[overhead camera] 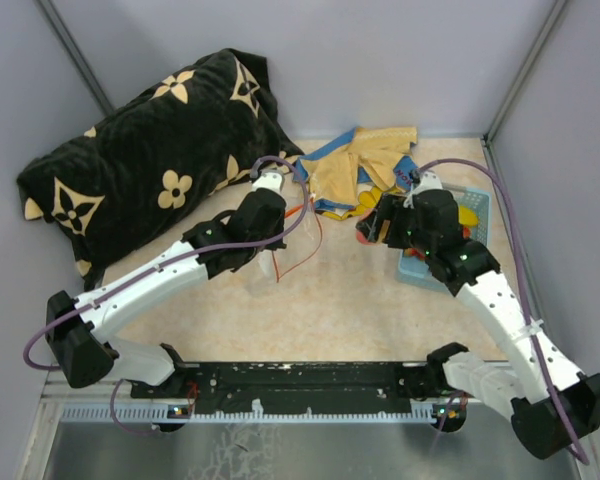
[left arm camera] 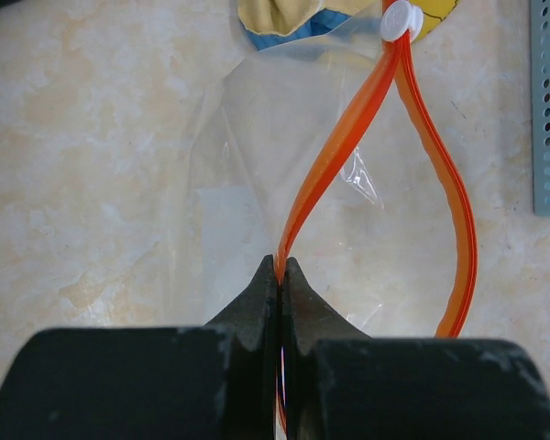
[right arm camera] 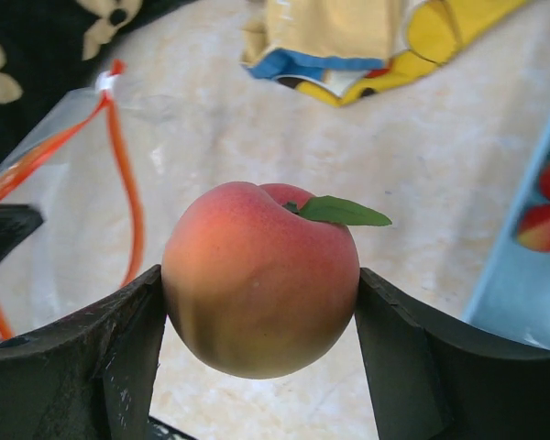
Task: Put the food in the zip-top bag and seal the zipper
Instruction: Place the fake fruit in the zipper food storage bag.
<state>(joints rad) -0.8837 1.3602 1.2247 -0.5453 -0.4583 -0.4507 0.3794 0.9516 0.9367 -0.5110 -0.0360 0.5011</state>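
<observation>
The left arm's fingers [left arm camera: 257, 307] are clenched on one side of the orange zipper [left arm camera: 346, 137], and the clear zip-top bag [left arm camera: 247, 165] gapes open over the tabletop [left arm camera: 73, 137]. Right of the bag's mouth, the right arm's fingers [right arm camera: 119, 357] grasp a peach [right arm camera: 261, 280] squarely between them.

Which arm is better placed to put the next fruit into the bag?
Right. The right gripper holds a peach, and the open bag is close by. The left gripper is shut on the zipper and holds the mouth open, so it is busy.
</observation>
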